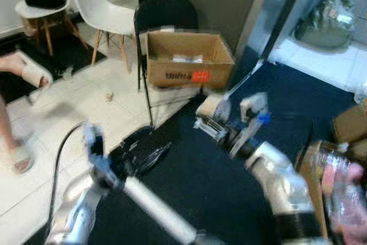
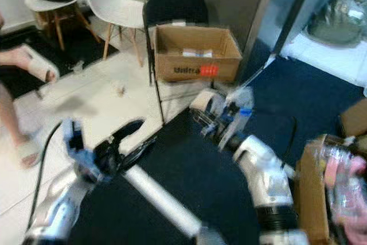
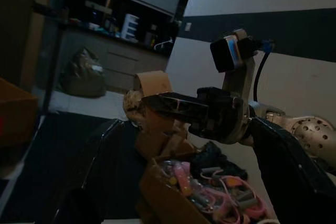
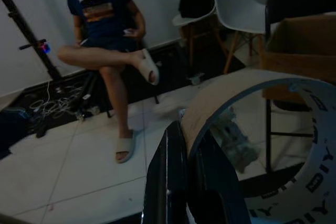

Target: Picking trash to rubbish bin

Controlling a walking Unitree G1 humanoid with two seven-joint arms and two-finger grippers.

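Observation:
My right gripper (image 1: 207,117) is shut on a brown cardboard tape roll (image 1: 213,106), held above the dark blue mat; the right wrist view shows the roll (image 4: 247,124) close up against one black finger (image 4: 167,182). A cardboard box full of pink wrappers and plastic bottles (image 1: 324,173) stands at my right, just beside the right arm. It also appears under the roll in the left wrist view (image 3: 178,192). My left gripper (image 2: 143,133) hovers low at the mat's left edge, fingers open and holding nothing. A small crumpled scrap (image 2: 118,89) lies on the white tiles.
An open cardboard box (image 1: 186,58) sits on a black chair (image 1: 166,12) straight ahead. White chairs (image 1: 97,4) stand at the back left. A seated person (image 4: 105,30) has a sandalled foot (image 1: 28,72) at the left edge. A black cable (image 1: 60,159) crosses the tiles.

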